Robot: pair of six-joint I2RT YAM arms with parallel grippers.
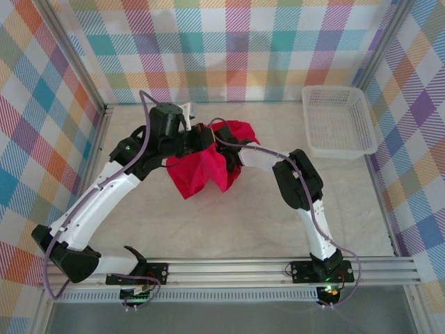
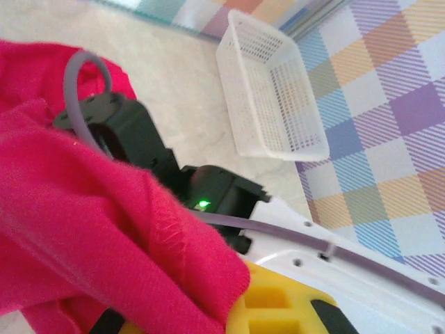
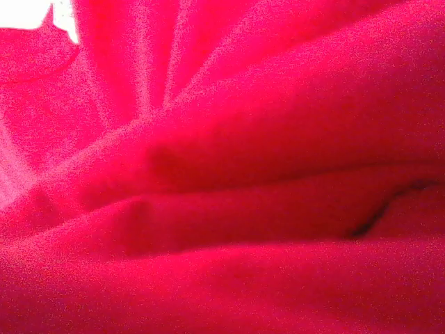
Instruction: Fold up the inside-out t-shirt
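Red cloth hangs over the middle of the bench (image 1: 243, 229): the inside-out t-shirt (image 1: 201, 172), held up high by the left gripper. The left gripper (image 1: 197, 136) meets the shirt's upper edge. Folds drape over its jaws in the left wrist view, so whether they are apart or clamped cannot be told. The right gripper (image 1: 224, 142) is buried in the shirt, its jaws likewise hidden. A white mesh basket (image 1: 338, 122) stands well apart, far right.
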